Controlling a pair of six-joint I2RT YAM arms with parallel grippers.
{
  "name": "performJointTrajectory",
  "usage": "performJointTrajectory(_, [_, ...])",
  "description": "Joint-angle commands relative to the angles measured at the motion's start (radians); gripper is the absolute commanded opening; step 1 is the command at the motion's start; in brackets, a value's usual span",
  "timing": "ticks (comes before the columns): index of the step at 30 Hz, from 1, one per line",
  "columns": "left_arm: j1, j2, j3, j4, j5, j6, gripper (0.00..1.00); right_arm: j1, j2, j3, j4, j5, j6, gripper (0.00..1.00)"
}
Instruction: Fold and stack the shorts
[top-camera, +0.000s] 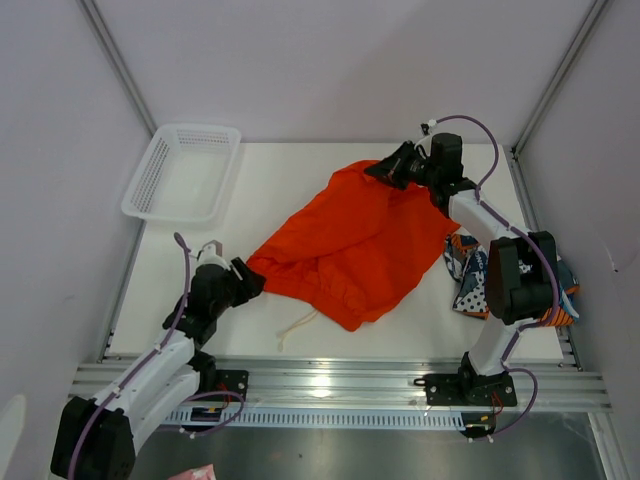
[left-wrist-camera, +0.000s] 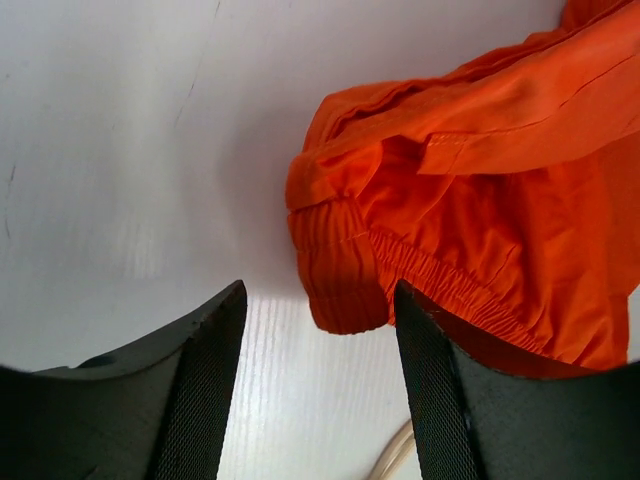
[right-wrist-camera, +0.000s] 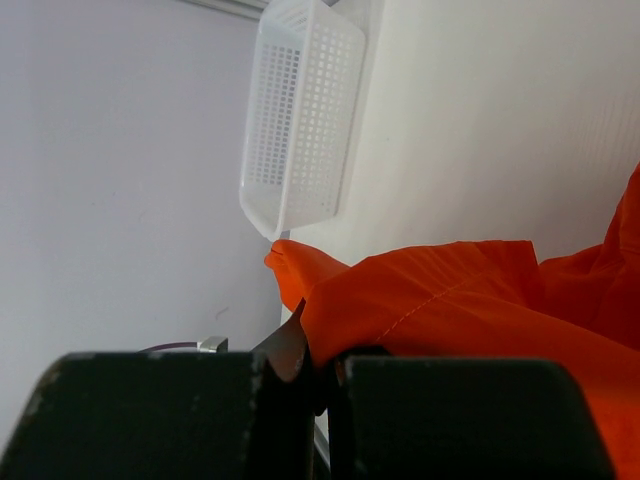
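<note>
The orange shorts lie spread across the middle of the table, white drawstring trailing at the front. My left gripper is open, its jaws on either side of the waistband corner, not closed on it. My right gripper is shut on the far corner of the orange shorts at the back of the table. The printed blue, teal and orange shorts lie bunched at the right, partly hidden behind the right arm.
A white mesh basket stands at the back left; it also shows in the right wrist view. Aluminium frame posts stand at the back corners and a rail runs along the near edge.
</note>
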Motion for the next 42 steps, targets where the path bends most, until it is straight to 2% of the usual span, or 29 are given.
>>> performJointTrajectory(1, [-0.003,-0.002,0.063,0.066,-0.037,0.019,0.63,0.002,-0.001,0.048,0.026,-0.009,-0.017,0.00])
performJointTrajectory(4, [-0.003,-0.004,0.082,0.064,-0.043,0.025,0.63,0.002,0.000,0.049,0.024,-0.009,-0.021,0.00])
performJointTrajectory(6, [-0.003,-0.001,0.094,0.064,-0.041,0.029,0.57,0.002,0.000,0.048,0.024,-0.010,-0.019,0.00])
performJointTrajectory(9, [-0.003,0.010,0.103,0.064,-0.040,0.034,0.53,0.002,-0.001,0.048,0.024,-0.010,-0.019,0.00])
performJointTrajectory(20, [-0.003,0.045,0.090,0.057,-0.014,0.023,0.52,0.002,-0.001,0.048,0.024,-0.007,-0.019,0.00])
performJointTrajectory(26, [-0.003,0.025,0.074,0.057,-0.017,0.022,0.27,0.004,0.000,0.048,0.021,-0.007,-0.021,0.00])
performJointTrajectory(30, [-0.003,0.057,0.083,0.057,-0.005,0.022,0.32,0.004,-0.001,0.048,0.021,-0.007,-0.018,0.00])
performJointTrajectory(34, [-0.003,0.085,0.083,0.057,-0.003,0.022,0.59,0.004,-0.001,0.049,0.021,-0.006,-0.016,0.00])
performJointTrajectory(35, [-0.003,0.088,0.080,0.057,-0.005,0.023,0.61,0.004,-0.003,0.049,0.021,-0.007,-0.016,0.00])
performJointTrajectory(38, [-0.003,0.093,0.082,0.026,-0.011,0.026,0.61,0.005,-0.004,0.048,0.018,-0.006,-0.019,0.00])
performJointTrajectory(42, [-0.003,0.093,0.079,0.028,-0.015,0.026,0.48,0.007,-0.006,0.045,0.017,-0.006,-0.022,0.00])
